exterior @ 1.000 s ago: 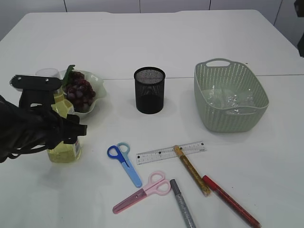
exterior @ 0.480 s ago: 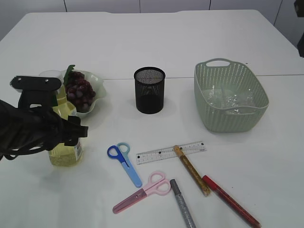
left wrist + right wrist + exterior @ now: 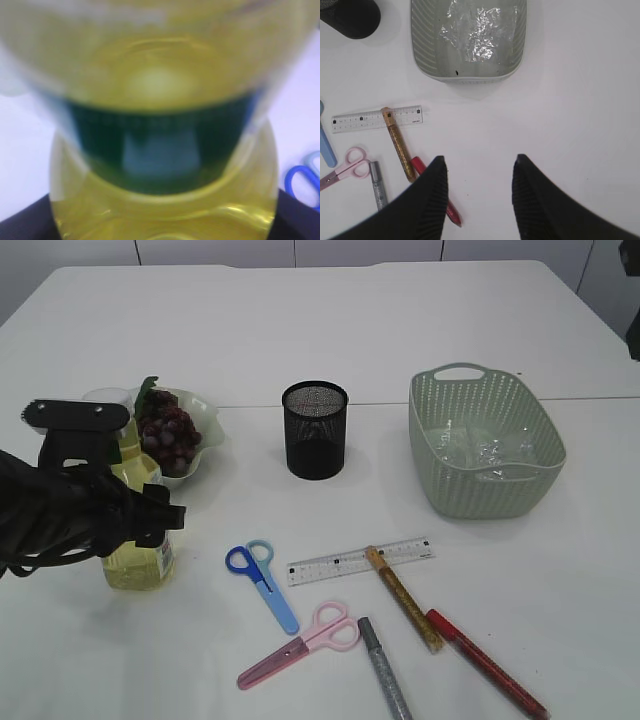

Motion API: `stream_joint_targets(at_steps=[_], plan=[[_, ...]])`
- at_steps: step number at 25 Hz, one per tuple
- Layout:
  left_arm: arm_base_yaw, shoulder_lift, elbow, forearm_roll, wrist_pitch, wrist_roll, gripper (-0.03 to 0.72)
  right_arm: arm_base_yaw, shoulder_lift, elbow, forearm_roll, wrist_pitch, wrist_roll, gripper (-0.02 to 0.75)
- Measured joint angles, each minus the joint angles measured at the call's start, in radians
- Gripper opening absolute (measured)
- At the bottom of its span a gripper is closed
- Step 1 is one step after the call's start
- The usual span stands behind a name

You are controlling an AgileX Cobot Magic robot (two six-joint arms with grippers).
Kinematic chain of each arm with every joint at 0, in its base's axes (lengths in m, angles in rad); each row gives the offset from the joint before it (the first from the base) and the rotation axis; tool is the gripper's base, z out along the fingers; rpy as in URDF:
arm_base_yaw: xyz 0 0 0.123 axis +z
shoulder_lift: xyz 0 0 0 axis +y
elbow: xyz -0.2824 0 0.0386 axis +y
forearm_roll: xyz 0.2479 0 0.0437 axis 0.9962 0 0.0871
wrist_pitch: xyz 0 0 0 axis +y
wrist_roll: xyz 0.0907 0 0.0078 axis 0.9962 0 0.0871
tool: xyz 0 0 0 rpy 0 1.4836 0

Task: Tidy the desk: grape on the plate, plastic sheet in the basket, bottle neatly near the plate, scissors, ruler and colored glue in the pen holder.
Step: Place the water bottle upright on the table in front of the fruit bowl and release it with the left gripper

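Observation:
An upright bottle (image 3: 136, 552) of yellow liquid stands just in front of the plate (image 3: 207, 422), which holds dark grapes (image 3: 168, 436). My left gripper (image 3: 138, 512) is shut on the bottle (image 3: 160, 100), which fills the left wrist view. The plastic sheet (image 3: 480, 452) lies in the green basket (image 3: 482, 495). Blue scissors (image 3: 263, 586), pink scissors (image 3: 300, 642), a clear ruler (image 3: 330, 564) and gold (image 3: 403, 598), silver (image 3: 384, 670) and red (image 3: 487, 664) glue pens lie on the table. My right gripper (image 3: 480, 165) hangs open above bare table beside the red pen (image 3: 451, 210).
The black mesh pen holder (image 3: 315, 430) stands at mid-table between plate and basket. In the right wrist view the basket (image 3: 470, 75), the sheet (image 3: 475, 32), the ruler (image 3: 360, 120) and the gold pen (image 3: 400, 145) lie ahead. The table's front edge runs close below the pens.
The bottle and my left gripper shifted slightly to the front and right early in the second, then stayed still. Nothing else moved.

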Motion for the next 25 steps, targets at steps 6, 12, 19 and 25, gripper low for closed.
stream_joint_targets(at_steps=[6, 12, 19, 25], plan=[[0.000, 0.000, 0.000, -0.003, 0.003, 0.002, 0.557, 0.000, 0.000, 0.000, 0.000, 0.000, 0.000, 0.317], [0.000, 0.000, 0.000, -0.007, 0.002, 0.002, 0.560, 0.000, 0.000, 0.000, 0.000, 0.000, 0.000, 0.317], [0.000, -0.015, 0.001, -0.007, -0.021, 0.002, 0.567, 0.000, 0.000, 0.000, 0.000, 0.000, 0.000, 0.317], [0.000, -0.069, 0.002, -0.007, -0.040, 0.015, 0.568, 0.000, 0.000, 0.000, 0.000, 0.000, 0.000, 0.317]])
